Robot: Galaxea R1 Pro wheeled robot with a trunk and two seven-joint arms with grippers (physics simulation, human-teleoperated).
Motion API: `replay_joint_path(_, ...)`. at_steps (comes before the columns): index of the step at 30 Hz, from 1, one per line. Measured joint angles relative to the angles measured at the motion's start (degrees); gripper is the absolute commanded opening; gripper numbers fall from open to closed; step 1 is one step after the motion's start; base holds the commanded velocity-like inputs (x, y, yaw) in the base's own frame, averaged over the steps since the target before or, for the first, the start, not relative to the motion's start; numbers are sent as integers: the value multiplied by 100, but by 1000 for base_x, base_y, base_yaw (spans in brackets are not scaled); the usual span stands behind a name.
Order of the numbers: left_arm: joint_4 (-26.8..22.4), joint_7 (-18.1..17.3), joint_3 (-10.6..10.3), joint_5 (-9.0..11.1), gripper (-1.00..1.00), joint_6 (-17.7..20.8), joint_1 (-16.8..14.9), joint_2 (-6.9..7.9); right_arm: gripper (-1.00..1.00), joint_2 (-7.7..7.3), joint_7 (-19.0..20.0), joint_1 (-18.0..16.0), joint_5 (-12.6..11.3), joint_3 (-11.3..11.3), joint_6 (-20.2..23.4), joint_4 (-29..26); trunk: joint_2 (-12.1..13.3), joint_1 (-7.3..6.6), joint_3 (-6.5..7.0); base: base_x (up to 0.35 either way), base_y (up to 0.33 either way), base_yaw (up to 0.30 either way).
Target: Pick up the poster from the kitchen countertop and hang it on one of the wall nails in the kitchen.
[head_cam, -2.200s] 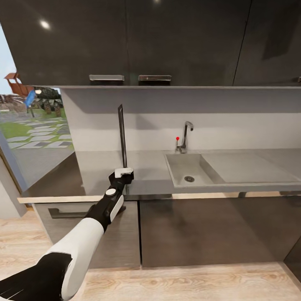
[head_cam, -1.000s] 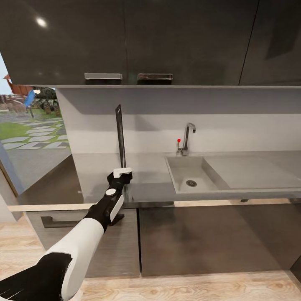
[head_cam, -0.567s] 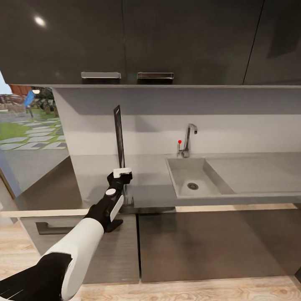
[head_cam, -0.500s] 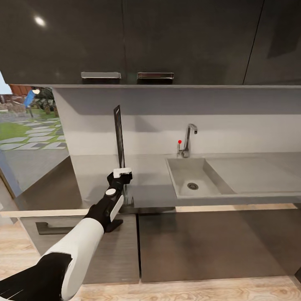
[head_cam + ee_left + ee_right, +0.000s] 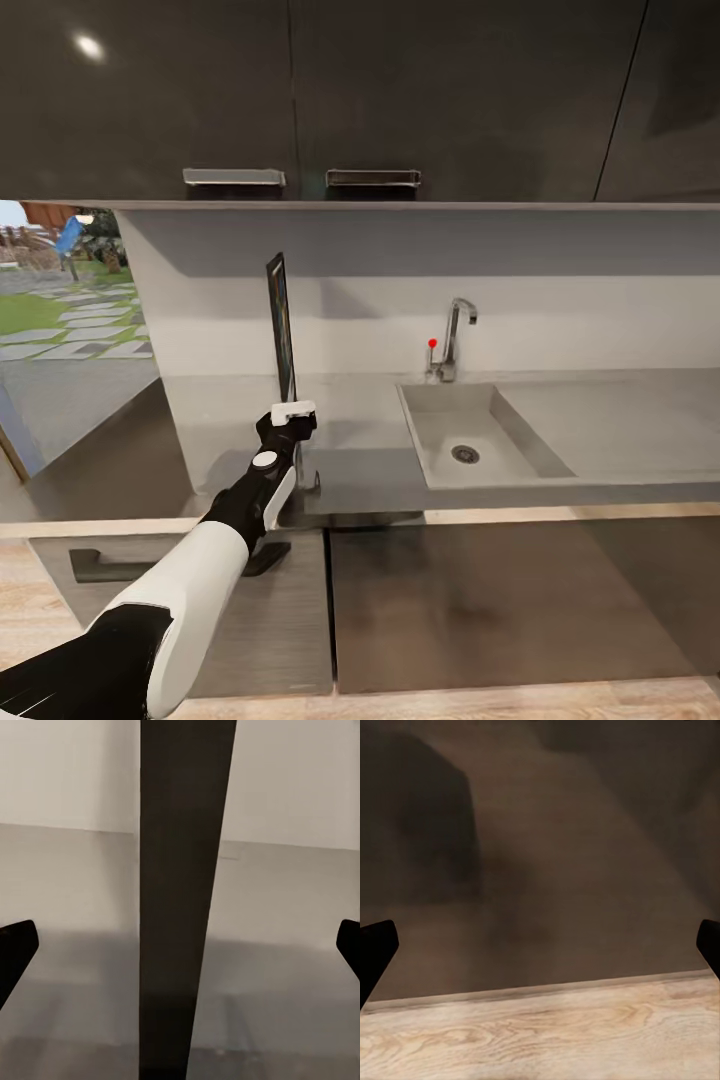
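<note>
The poster [image 5: 281,325] is held upright by my left gripper above the kitchen countertop [image 5: 360,472], almost edge-on, with a sliver of its colourful face showing. My left gripper [image 5: 292,414] reaches over the counter's front edge, at the poster's lower end. In the left wrist view the poster [image 5: 184,900] is a dark strip running between the wide-apart fingertips [image 5: 15,952]; the left gripper [image 5: 180,952] holds it. My right gripper [image 5: 540,952] is open and faces a dark cabinet front above the wooden floor. The wall nail is out of view.
A sink [image 5: 470,440] with a slim tap [image 5: 455,335] is set into the worktop to the right of the poster. Dark upper cabinets [image 5: 350,100] hang low over the counter. A window [image 5: 60,300] onto a garden lies to the left. Dark lower cabinets [image 5: 480,600] stand below.
The view has shifted as the robot drew closer to the counter, whose front edge now sits lower in the picture. The poster shows slightly more of its face. The left arm keeps its pose.
</note>
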Motion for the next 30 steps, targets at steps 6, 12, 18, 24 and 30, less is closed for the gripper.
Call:
replay_joint_path(6, 5, 0, 0, -4, 100, 15, 0, 0, 100, 0, 2, 0, 0, -5, 0, 0, 0, 1, 0, 9, 0, 0)
replay_joint_path(12, 6, 0, 0, -4, 100, 43, 0, 0, 100, 0, 0, 0, 0, -2, 0, 0, 0, 1, 0, 1, 0, 0)
replay_joint_path(18, 6, -2, 0, -4, 100, 51, 0, 0, 100, 0, 0, 0, 0, 0, 0, 0, 0, 1, 0, 0, 0, 0)
replay_joint_path(24, 6, -8, 0, -4, -100, 59, 0, 0, 100, 0, 0, 0, 0, 2, 0, 0, 0, 1, 0, 0, 0, 0)
replay_joint_path(30, 5, -8, 4, 8, -100, 57, 0, 0, 100, 0, 0, 0, 0, 2, 0, 0, 0, 1, 0, 0, 0, 0)
